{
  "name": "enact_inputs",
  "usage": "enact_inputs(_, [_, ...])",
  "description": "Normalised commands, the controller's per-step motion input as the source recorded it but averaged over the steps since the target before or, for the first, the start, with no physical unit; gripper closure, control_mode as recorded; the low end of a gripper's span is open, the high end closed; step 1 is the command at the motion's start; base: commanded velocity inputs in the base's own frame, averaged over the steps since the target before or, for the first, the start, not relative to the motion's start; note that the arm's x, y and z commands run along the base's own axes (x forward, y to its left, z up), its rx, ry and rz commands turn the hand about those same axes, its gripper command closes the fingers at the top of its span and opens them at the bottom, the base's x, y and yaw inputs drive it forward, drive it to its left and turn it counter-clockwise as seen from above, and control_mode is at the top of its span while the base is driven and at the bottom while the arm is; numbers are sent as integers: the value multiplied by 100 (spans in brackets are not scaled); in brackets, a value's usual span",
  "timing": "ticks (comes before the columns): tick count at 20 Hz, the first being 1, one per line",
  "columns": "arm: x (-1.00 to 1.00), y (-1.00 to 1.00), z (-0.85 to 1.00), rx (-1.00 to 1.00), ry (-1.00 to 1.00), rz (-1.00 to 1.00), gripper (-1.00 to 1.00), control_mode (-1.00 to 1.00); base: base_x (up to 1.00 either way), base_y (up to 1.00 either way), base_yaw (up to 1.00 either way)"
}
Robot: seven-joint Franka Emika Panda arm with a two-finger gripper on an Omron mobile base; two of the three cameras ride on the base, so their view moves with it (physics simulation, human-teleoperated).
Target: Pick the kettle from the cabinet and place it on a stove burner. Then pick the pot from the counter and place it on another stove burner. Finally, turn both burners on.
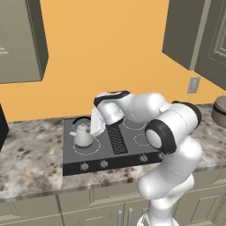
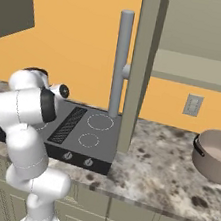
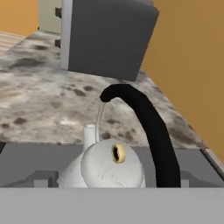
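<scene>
The white kettle [image 1: 83, 135] stands upright on the large white-ringed stove burner [image 1: 90, 151], left of the vent grille [image 1: 116, 138]. My gripper [image 1: 98, 127] hangs just right of it, at the height of its black hoop handle. In the hand view the kettle [image 3: 109, 168] sits between my fingertips [image 3: 43, 180], which stand wide apart and clear of the hoop, so the gripper [image 3: 116, 180] is open. The wide tan pot [image 2: 216, 155] rests on the granite counter [image 2: 159, 168] right of the cooktop, and its rim also shows as the pot [image 1: 219, 110]. The open cabinet's shelf board [image 2: 198, 78] hangs above it.
Two free burner rings [image 2: 100, 122] [image 2: 88, 140] lie right of the grille. Knobs [image 1: 84, 167] [image 1: 103, 163] [image 1: 143, 158] line the cooktop's front edge. A cabinet door edge [image 2: 139, 71] with a long grey bar handle [image 2: 120, 63] stands over the counter. A dark grey box [image 3: 109, 39] sits beyond the kettle.
</scene>
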Motion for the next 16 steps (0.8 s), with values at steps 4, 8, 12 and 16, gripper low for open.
enact_inputs(4, [1,-18,0,-5,-3,0,-100,-100,0,0,0])
enact_inputs(8, [10,-27,0,-4,-4,0,-100,-100,0,0,0])
enact_inputs(12, [2,-26,7,-4,-6,0,-100,-100,0,0,0])
enact_inputs(16, [0,-28,32,-4,-9,-2,-100,-100,0,0,0])
